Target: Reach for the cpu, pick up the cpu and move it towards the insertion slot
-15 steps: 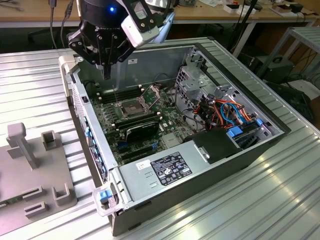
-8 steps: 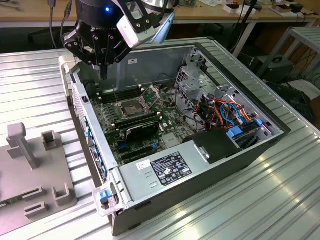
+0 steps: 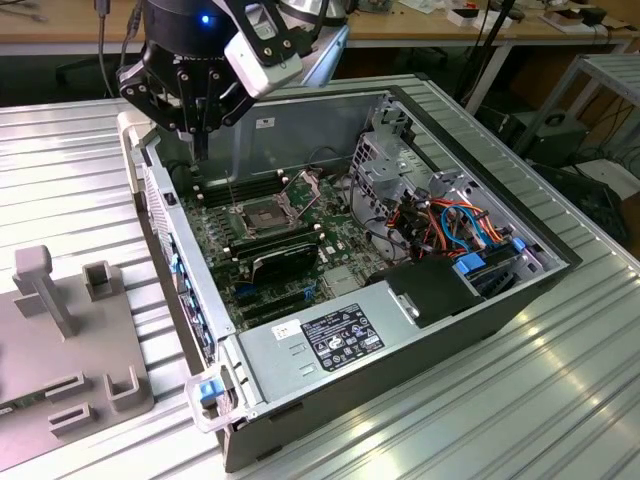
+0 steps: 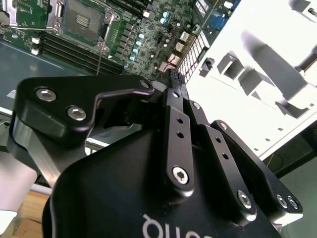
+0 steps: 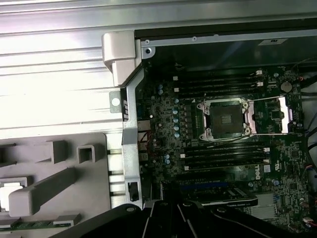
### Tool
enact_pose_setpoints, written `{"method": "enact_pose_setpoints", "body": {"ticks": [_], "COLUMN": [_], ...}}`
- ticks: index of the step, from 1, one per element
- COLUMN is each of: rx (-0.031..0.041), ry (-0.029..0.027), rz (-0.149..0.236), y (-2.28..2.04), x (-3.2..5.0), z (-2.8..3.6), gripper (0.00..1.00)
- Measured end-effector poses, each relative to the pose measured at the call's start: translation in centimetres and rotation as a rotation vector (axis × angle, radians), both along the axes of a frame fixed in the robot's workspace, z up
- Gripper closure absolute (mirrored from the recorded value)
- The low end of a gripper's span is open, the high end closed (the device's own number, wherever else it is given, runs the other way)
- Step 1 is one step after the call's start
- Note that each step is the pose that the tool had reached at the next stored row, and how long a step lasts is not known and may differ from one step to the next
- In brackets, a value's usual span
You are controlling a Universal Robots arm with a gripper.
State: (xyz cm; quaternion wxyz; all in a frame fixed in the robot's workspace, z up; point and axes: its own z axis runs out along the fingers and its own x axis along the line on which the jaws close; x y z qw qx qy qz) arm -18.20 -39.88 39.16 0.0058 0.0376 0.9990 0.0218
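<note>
**Gripper over the case edge, cpu apart in the tray**

In the exterior view the gripper (image 3: 197,135) hangs above the case wall (image 3: 170,240) on the exterior view's left, between the grey fixture tray (image 3: 40,345) and the motherboard. Its jaws look drawn narrow, with nothing seen between them. The insertion slot (image 3: 258,215) lies uncovered in the board, with its bracket raised.

In the second wrist view the gripper's black links converge to a close tip, and the insertion slot (image 4: 81,20) sits beyond it.

In the first wrist view a pale square, probably the cpu (image 5: 6,196), lies in the fixture tray (image 5: 74,198) beside a long post (image 5: 42,191). It is outside the case and well apart from the insertion slot (image 5: 225,119).

Several things could go wrong from here:
- Narrow jaws would likely press on the thin chip rather than straddle it.
- A low crossing could clip the case wall or the post.
- A tilted chip could harm the socket's bare contacts.
</note>
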Motion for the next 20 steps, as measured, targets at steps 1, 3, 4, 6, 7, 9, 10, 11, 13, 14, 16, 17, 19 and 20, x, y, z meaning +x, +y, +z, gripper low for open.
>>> {"method": "enact_pose_setpoints", "body": {"ticks": [1,3,4,6,7,9,10,11,13,14,16,17,19,20], "rx": [0.0,0.0,0.0,0.0,0.0,0.0,0.0,0.0,0.0,0.0,0.0,0.0,0.0,0.0], "ry": [0.0007,0.0015,0.002,0.0027,0.0031,0.004,0.0045,0.0048,0.0055,0.0058,0.0067,0.0071,0.0077,0.008], "rz": [0.0,0.0,0.0,0.0,0.0,0.0,0.0,0.0,0.0,0.0,0.0,0.0,0.0,0.0], "y": [0.0,0.0,0.0,0.0,0.0,0.0,0.0,0.0,0.0,0.0,0.0,0.0,0.0,0.0], "x": [-0.11,-0.24,-0.34,-0.46,-0.54,-0.72,-0.84,-0.9,-1.04,-1.1,-1.24,-1.31,-1.44,-1.5], "z": [0.0,-0.01,-0.01,-0.02,-0.02,-0.03,-0.04,-0.04,-0.04,-0.05,-0.05,-0.05,-0.06,-0.06], "gripper": [0.89,0.89,0.89,0.89,0.89,0.89,0.89,0.89,0.89,0.89,0.89,0.89,0.89,0.89]}}
